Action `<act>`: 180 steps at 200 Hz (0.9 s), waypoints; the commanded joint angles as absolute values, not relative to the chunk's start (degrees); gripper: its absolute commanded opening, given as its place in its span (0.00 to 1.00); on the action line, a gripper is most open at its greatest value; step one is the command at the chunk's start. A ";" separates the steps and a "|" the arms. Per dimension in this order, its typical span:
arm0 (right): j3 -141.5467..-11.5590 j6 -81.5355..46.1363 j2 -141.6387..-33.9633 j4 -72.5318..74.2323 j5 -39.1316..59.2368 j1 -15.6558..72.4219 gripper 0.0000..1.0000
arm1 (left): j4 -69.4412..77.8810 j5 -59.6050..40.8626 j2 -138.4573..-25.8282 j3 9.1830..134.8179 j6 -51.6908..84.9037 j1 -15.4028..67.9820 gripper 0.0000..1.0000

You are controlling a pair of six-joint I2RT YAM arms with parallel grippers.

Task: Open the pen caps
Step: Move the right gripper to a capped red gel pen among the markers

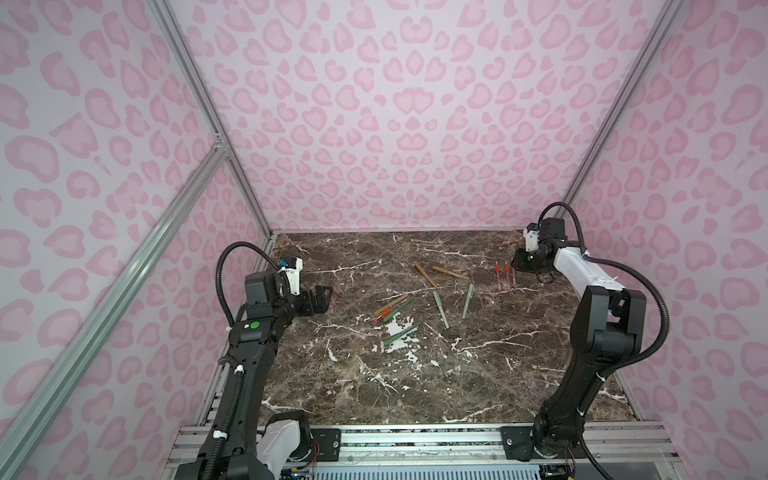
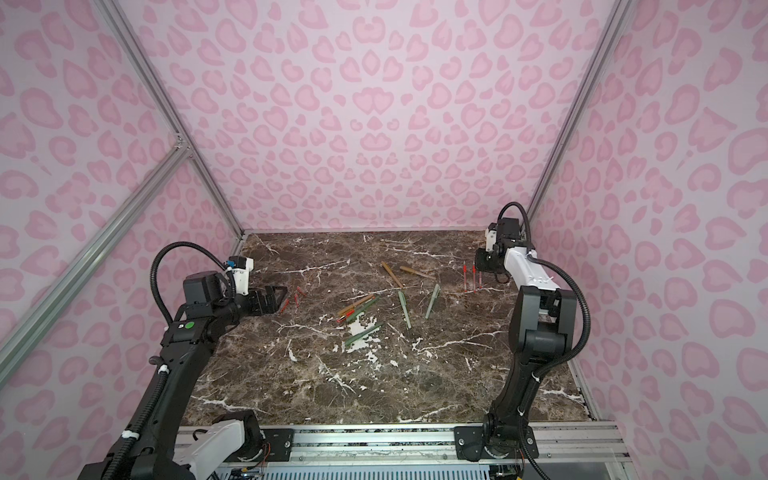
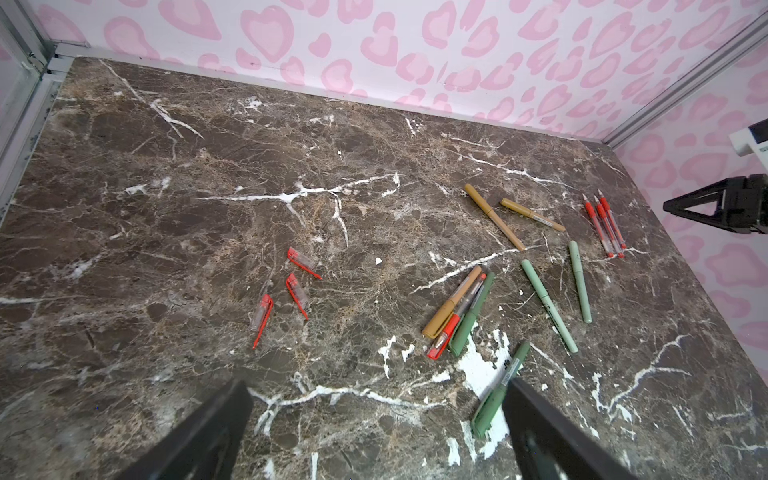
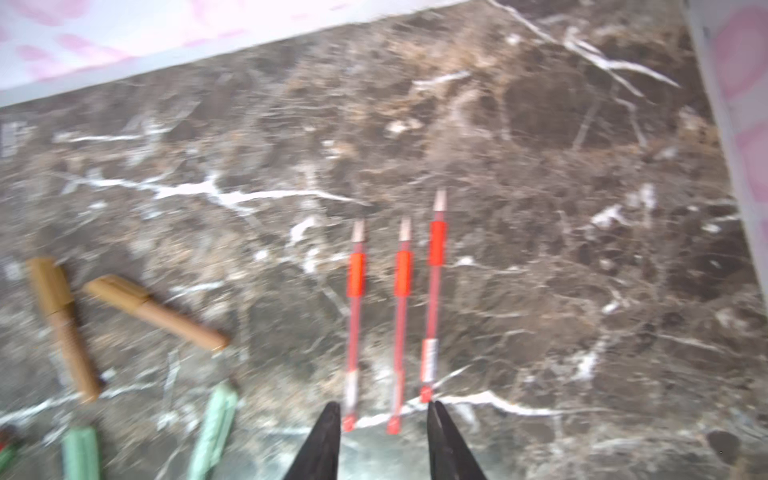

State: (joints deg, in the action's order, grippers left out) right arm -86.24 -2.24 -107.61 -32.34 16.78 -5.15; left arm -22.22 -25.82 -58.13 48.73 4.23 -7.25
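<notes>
- The marble table (image 1: 457,374) fills the lower half of both top views. All the pens lie on its middle and far part.
- The left gripper (image 3: 378,390) hovers at the left edge of the table in both top views, jaws spread wide and empty. In the left wrist view a dark green pen (image 3: 498,390) lies at the lower right, just beside one finger.
- The right gripper (image 4: 383,415) hangs low at the upper right of the table in both top views. Its fingers are parted and grip nothing, with the tips just at the butt ends of the bare red pens.
- Eight pens in the middle of the table look capped:
  - three tan pens (image 3: 494,216)
  - two pale green pens (image 3: 548,305)
  - two dark green ones
  - one red pen (image 3: 451,328), lying in a bundle of three
- Three bare red pens (image 4: 401,324) lie side by side, their exposed tips pointing toward the top of the right wrist view.
- Three loose red caps (image 3: 297,293) lie scattered left of centre in the left wrist view, well apart from their pens.
- By this layout, three of eleven pens are opened, roughly a quarter of the job. The tan pens, the green pens and the last red one are left.
</notes>
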 commanded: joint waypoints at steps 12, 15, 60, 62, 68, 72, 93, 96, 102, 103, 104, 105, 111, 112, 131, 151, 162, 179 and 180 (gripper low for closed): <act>-83.46 3.05 -104.51 -33.34 19.09 3.42 0.44 | -19.55 -27.14 -57.66 48.87 4.81 -7.29 0.98; -83.49 3.61 -104.51 -33.66 18.66 4.59 0.44 | -19.40 -27.20 -57.66 48.75 4.75 -7.32 0.98; -88.12 14.07 -108.25 -39.25 19.47 21.24 0.47 | -19.49 -27.14 -57.68 48.76 4.66 -7.30 0.98; -88.50 14.59 -108.62 -39.50 19.26 21.97 0.47 | -19.33 -27.13 -57.66 48.67 4.62 -7.34 0.98; -89.50 15.81 -109.73 -40.29 18.49 23.89 0.47 | -19.06 -27.14 -57.64 48.33 4.57 -7.35 0.98; -90.10 16.45 -110.50 -40.58 18.04 25.15 0.47 | -18.97 -26.96 -57.58 48.26 4.49 -7.37 0.98; -93.58 19.33 -114.50 -42.25 18.25 30.18 0.46 | -20.10 -26.46 -57.66 49.13 4.24 -7.29 0.98; -94.28 19.75 -115.13 -42.62 18.32 30.75 0.45 | -20.33 -26.46 -57.61 49.33 4.27 -7.29 0.98; -95.83 20.60 -116.56 -43.55 18.67 31.96 0.45 | -20.47 -26.54 -57.52 49.51 4.29 -7.29 0.98; -96.08 20.81 -116.77 -43.70 18.74 32.11 0.44 | -20.48 -26.54 -57.50 49.54 4.30 -7.29 0.98; -96.47 20.95 -117.05 -43.91 18.82 32.31 0.44 | -20.48 -26.50 -57.53 49.51 4.26 -7.29 0.98; -96.75 21.11 -117.33 -44.02 18.90 32.46 0.44 | -20.43 -26.52 -57.46 49.50 4.24 -7.29 0.98; -98.17 22.28 -118.83 -44.92 19.34 33.50 0.43 | -20.30 -26.54 -57.40 49.32 4.14 -7.29 0.98; -98.43 22.43 -119.18 -45.14 19.38 33.62 0.43 | -20.26 -26.54 -57.35 49.27 4.14 -7.29 0.98; -104.59 24.19 -124.72 -48.24 19.40 36.01 0.42 | -19.53 -26.45 -57.47 48.47 3.99 -7.30 0.98; -111.23 24.08 -130.14 -51.48 19.03 37.58 0.39 | -20.72 -26.38 -57.66 49.77 4.22 -7.30 0.98; -114.45 25.32 -132.96 -53.20 19.46 38.67 0.38 | -20.79 -26.46 -57.60 49.94 4.19 -7.29 0.98; -118.35 26.87 -136.31 -54.88 19.06 39.59 0.36 | -20.07 -26.12 -57.61 49.15 3.81 -7.30 0.98; -118.59 26.93 -136.58 -55.08 19.07 39.61 0.36 | -20.05 -26.02 -57.59 49.14 3.84 -7.34 0.98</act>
State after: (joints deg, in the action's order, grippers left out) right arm -114.48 23.79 -132.51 -49.67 19.51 38.52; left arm -21.23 -26.48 -57.60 49.28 4.64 -7.25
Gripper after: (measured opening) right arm 0.367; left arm 0.980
